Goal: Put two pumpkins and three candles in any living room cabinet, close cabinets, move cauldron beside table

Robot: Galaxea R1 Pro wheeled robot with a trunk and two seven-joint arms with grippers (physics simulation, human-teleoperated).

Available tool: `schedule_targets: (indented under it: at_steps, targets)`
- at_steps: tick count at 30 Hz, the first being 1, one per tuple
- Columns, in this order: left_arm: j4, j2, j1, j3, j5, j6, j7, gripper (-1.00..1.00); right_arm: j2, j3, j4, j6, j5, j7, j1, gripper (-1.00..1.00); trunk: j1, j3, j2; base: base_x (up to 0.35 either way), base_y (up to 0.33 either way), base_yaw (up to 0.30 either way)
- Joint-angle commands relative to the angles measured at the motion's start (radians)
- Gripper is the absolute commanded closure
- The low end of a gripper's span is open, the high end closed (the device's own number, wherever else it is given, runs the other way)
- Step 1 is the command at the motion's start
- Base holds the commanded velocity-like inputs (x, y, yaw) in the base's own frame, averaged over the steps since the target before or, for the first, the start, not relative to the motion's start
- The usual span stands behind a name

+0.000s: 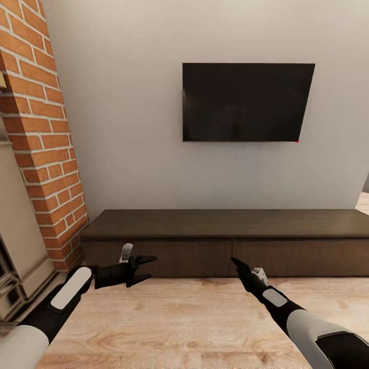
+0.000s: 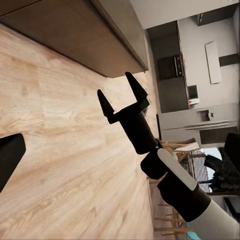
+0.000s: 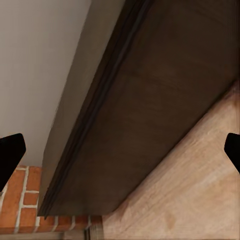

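Before both open end effectors [image 1: 144, 268] [image 1: 236, 262], closed cabinet [image 1: 225, 241]

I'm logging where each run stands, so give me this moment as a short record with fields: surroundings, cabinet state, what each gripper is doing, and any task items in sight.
setting: living room wall with a dark TV above the cabinet
cabinet: long, low, dark brown; both fronts look shut, top bare
left side: brick column beside the cabinet
floor: pale wood floor
left gripper: open, holding nothing, low in front of the cabinet
right gripper: fingers spread, holding nothing
task items: no pumpkins, candles or cauldron in these views
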Motion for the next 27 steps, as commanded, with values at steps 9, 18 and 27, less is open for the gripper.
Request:
schedule_targets:
  at_steps: [9,18,27]
  targets:
    - [-0.001,0.011,0.0,-0.003,0.003,0.0,-0.013,-1.0,-0.002,0.005,-0.001,-0.001,-0.07,-0.027,-0.001,-1.0,0.004,-0.036,-0.003,0.0,0.0,0.0]
    - [0.002,0.016,0.001,-0.003,0.007,0.0,-0.014,-1.0,-0.002,0.008,-0.01,-0.005,-0.073,-0.019,-0.001,-1.0,0.006,-0.051,-0.004,0.0,0.0,0.0]
    - [0.0,0.049,0.017,-0.003,0.006,0.0,-0.077,-1.0,-0.003,0.01,-0.011,0.0,-0.071,0.07,-0.001,-1.0,0.006,-0.051,-0.004,0.135,0.0,0.0]
